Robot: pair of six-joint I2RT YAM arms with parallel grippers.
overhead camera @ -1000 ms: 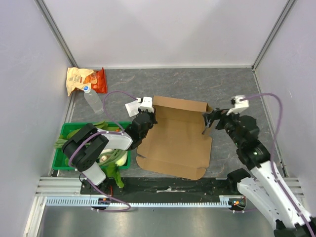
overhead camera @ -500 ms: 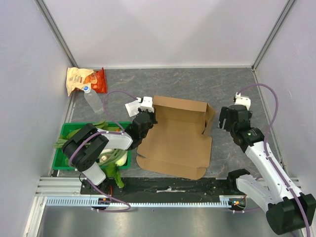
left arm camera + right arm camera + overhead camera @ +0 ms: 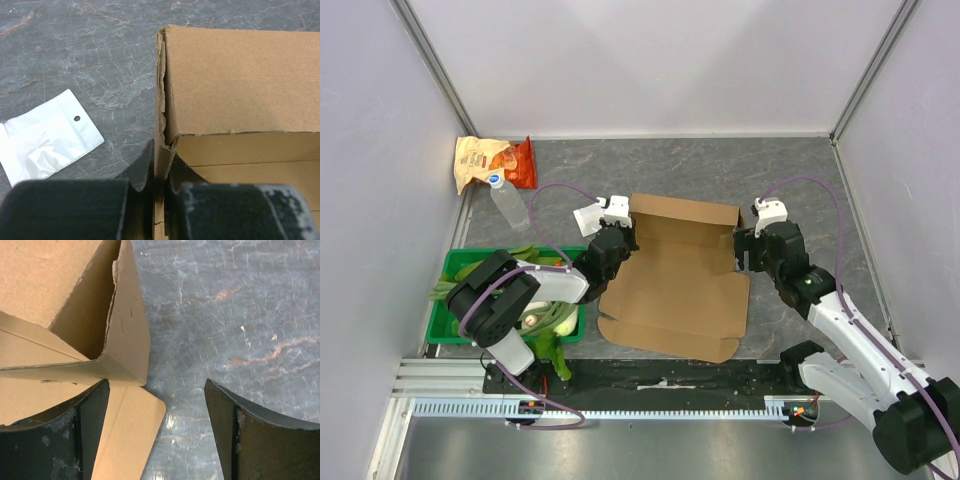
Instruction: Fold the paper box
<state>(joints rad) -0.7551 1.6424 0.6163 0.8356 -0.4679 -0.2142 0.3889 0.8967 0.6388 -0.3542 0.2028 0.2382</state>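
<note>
The paper box (image 3: 675, 285) is plain brown cardboard, lying mostly flat in the middle of the table, with its far wall (image 3: 682, 211) raised. My left gripper (image 3: 616, 243) is shut on the box's upright left side flap (image 3: 161, 150) near the far left corner. My right gripper (image 3: 744, 248) is open at the box's far right corner. In the right wrist view the folded corner flap (image 3: 127, 335) sits just ahead of the left finger (image 3: 92, 410), and bare table lies between the fingers.
A small white plastic bag (image 3: 589, 216) lies left of the box; it also shows in the left wrist view (image 3: 47, 135). A green crate (image 3: 445, 322) with vegetables stands at the near left. A water bottle (image 3: 507, 203) and snack bag (image 3: 490, 162) lie far left.
My right arm swung out to the right, then came back left to the box's far right corner. The right side flap now stands closer to upright. The left arm has not moved.
</note>
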